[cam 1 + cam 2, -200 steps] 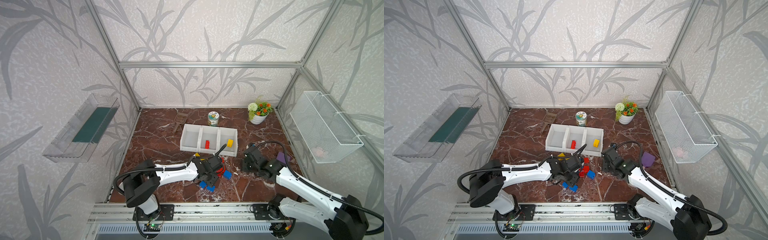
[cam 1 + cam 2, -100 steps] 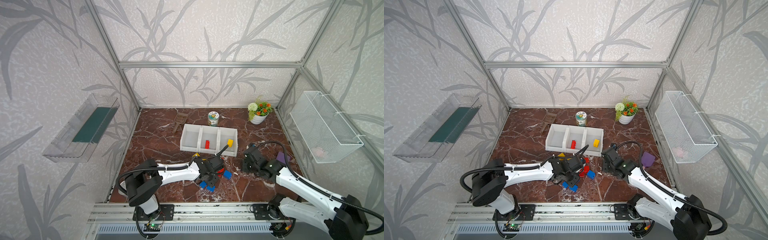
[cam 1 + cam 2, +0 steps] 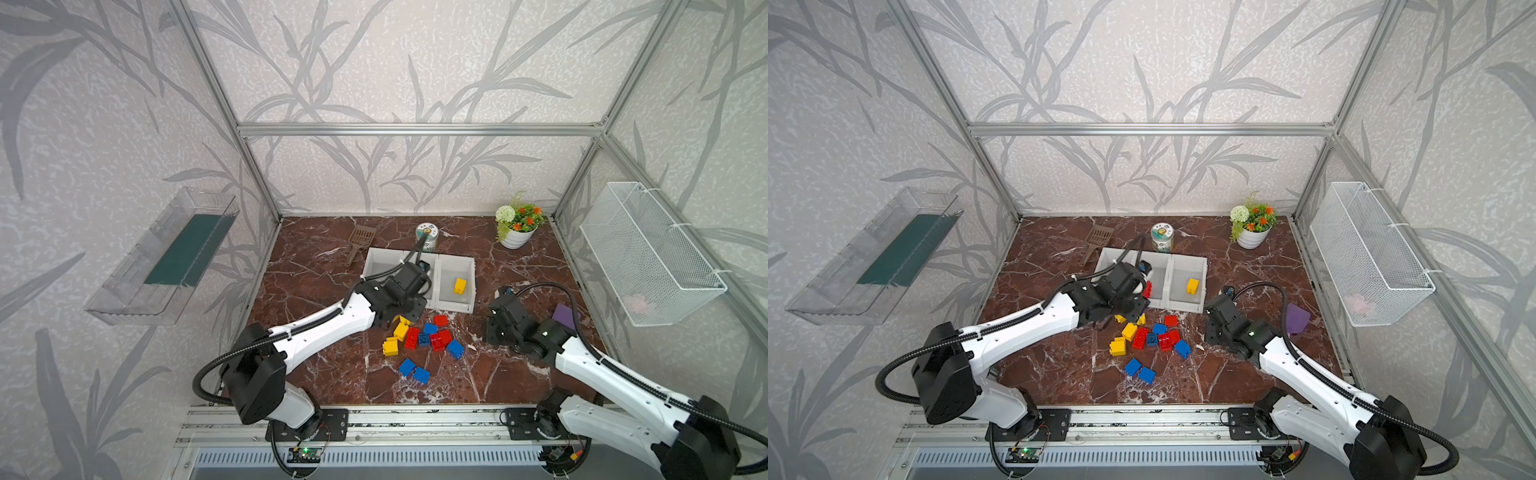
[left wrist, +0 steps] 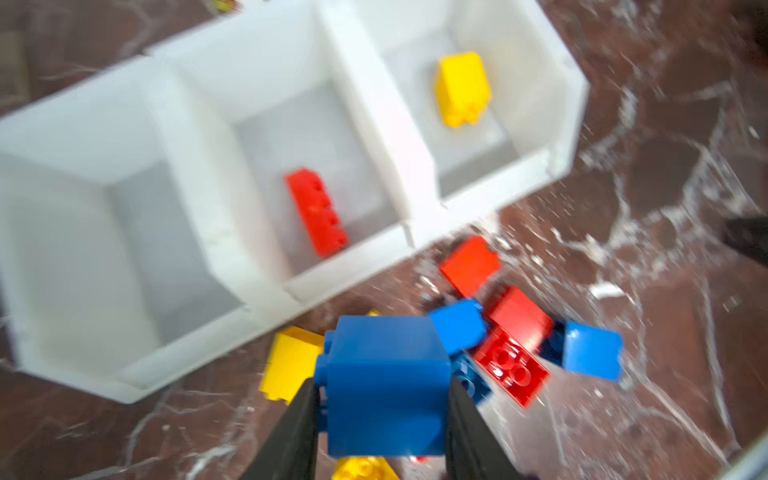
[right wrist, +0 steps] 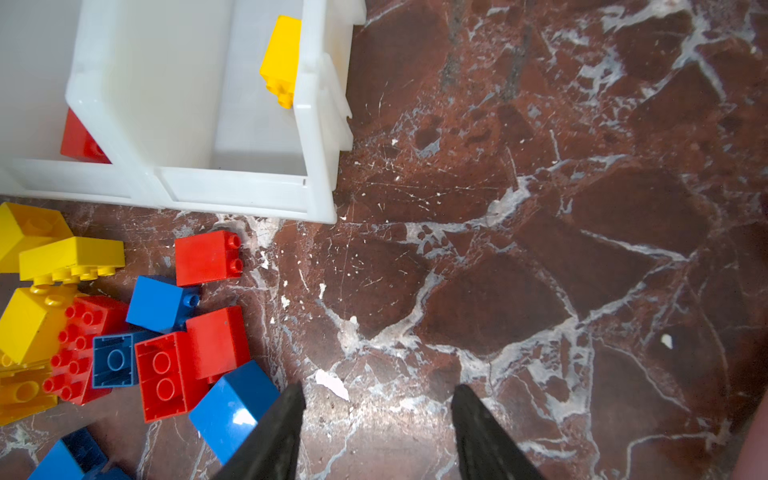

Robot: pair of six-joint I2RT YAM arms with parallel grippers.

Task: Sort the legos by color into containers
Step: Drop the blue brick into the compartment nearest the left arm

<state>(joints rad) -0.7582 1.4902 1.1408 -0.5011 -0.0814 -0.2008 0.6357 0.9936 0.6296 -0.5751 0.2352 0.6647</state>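
Observation:
My left gripper [image 4: 382, 388] is shut on a blue lego [image 4: 386, 365] and holds it above the pile, close to the front rim of the containers [image 4: 361, 124]. In both top views the left wrist [image 3: 405, 286] hangs over that front rim. The three white containers [image 3: 451, 308] stand in a row: a red lego [image 4: 318, 212] lies in the middle one, a yellow lego [image 3: 460, 286] in the right one, and the left one [image 4: 83, 232] holds nothing. Loose red, blue and yellow legos [image 3: 428, 338] lie in front. My right gripper [image 5: 378, 388] is open over bare marble to the right of the pile.
A purple block [image 3: 565, 316] lies right of the right arm. A flower pot [image 3: 517, 224], a tin [image 3: 427, 233] and a brown scoop [image 3: 359, 243] stand behind the containers. A wire basket [image 3: 648, 253] and a clear tray [image 3: 166, 257] hang on the side walls.
My left gripper closed on a blue lego in the pile and carried it up and back toward the containers. The right arm has hardly moved.

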